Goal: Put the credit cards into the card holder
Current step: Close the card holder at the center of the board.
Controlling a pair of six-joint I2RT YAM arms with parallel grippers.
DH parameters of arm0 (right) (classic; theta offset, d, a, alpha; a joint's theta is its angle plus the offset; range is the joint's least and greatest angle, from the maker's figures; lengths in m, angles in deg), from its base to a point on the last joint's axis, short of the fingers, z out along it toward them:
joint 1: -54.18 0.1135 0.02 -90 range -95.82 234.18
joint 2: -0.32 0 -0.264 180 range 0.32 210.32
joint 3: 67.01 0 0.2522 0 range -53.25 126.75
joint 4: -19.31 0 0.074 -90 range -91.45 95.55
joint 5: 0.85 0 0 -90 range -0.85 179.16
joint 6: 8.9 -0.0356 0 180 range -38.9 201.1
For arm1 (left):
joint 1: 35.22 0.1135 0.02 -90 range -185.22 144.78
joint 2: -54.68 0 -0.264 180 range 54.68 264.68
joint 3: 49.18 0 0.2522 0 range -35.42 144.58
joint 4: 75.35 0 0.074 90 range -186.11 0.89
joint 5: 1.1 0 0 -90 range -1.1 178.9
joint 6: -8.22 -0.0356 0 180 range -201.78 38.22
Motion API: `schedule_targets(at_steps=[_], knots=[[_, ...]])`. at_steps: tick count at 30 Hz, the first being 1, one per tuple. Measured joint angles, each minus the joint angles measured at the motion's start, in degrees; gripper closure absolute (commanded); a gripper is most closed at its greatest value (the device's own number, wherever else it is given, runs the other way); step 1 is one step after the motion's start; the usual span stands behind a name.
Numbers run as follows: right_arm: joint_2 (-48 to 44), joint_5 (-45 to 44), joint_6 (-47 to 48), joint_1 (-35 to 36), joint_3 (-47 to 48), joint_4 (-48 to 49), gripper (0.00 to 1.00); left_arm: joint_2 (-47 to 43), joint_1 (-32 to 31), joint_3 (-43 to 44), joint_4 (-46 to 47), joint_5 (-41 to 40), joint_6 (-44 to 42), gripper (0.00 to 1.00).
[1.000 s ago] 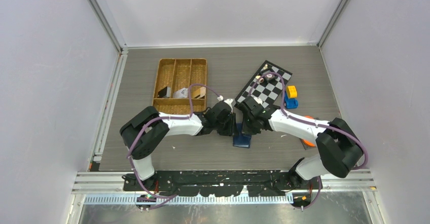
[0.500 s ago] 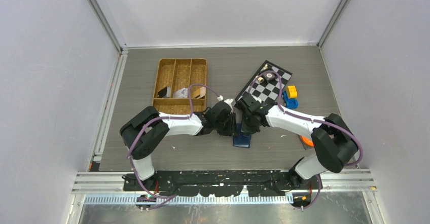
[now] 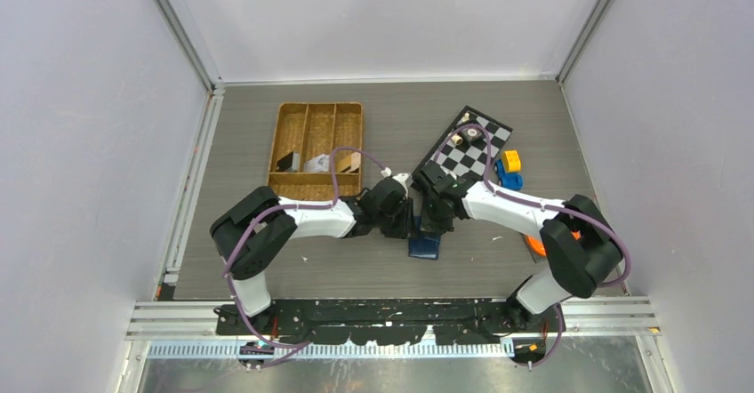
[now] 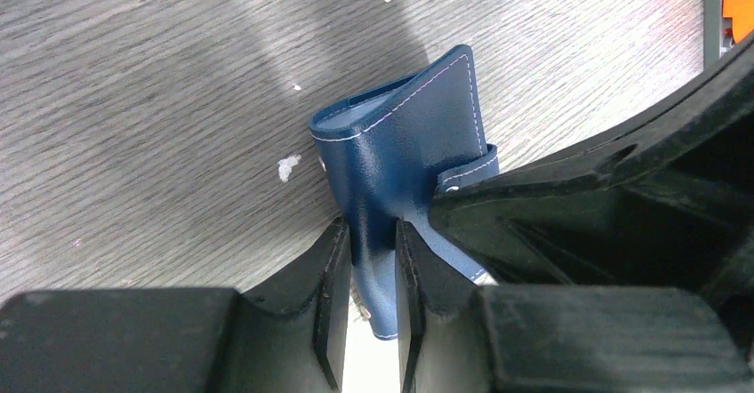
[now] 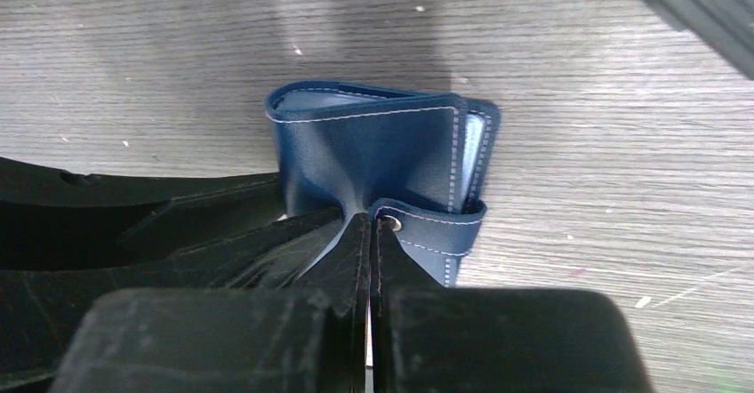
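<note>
The navy card holder (image 3: pixel 424 247) lies near the table's front middle, partly folded, with pale blue pockets showing at its edge (image 5: pixel 373 100). My left gripper (image 4: pixel 372 233) is shut on its raised cover (image 4: pixel 400 144). My right gripper (image 5: pixel 369 220) is shut, its tips pressed against the holder beside the snap tab (image 5: pixel 436 224). In the top view both grippers, left (image 3: pixel 411 226) and right (image 3: pixel 433 224), meet just above the holder. Three credit cards lie in the wicker tray: dark (image 3: pixel 286 161), white (image 3: pixel 316 164) and tan (image 3: pixel 348 161).
The wicker tray (image 3: pixel 317 108) stands at the back left. A checkerboard (image 3: pixel 464 155) lies at the back right with small pieces on it. A yellow toy (image 3: pixel 510 160) and a blue toy car (image 3: pixel 509 180) sit beside it. An orange object (image 3: pixel 536 247) shows under my right arm.
My right arm's elbow and forearm have swung leftward while its gripper stayed at the holder. The left arm and the holder have not visibly moved.
</note>
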State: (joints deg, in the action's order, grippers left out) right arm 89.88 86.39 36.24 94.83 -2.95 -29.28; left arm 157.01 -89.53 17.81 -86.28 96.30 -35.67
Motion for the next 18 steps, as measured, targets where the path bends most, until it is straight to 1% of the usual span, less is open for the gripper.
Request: schedule_targets(at_steps=[3,9,12,14,15,18], knots=[[1.79,1.01,-0.76,0.04,0.31,1.97,1.0,0.0,0.0,0.02,-0.07,0.0,0.04,0.86],[1.79,1.64,-0.98,-0.13,0.44,1.75,1.0,-0.02,0.15,0.02,-0.13,0.2,0.0,0.85],[0.72,1.62,-0.96,-0.11,-0.24,2.36,1.0,-0.09,0.15,0.02,-0.22,0.15,-0.04,0.79],[-0.79,1.62,-0.98,-0.11,-1.09,3.72,0.95,-0.24,0.09,0.02,-0.35,-0.09,-0.11,0.74],[-1.77,1.6,-0.98,-0.11,-1.31,4.04,0.92,-0.33,0.02,0.07,-0.46,-0.28,-0.2,0.7],[-3.23,1.18,-0.68,-0.04,-1.68,4.39,0.8,-0.61,-0.22,0.48,-1.57,-1.05,-1.2,0.61]])
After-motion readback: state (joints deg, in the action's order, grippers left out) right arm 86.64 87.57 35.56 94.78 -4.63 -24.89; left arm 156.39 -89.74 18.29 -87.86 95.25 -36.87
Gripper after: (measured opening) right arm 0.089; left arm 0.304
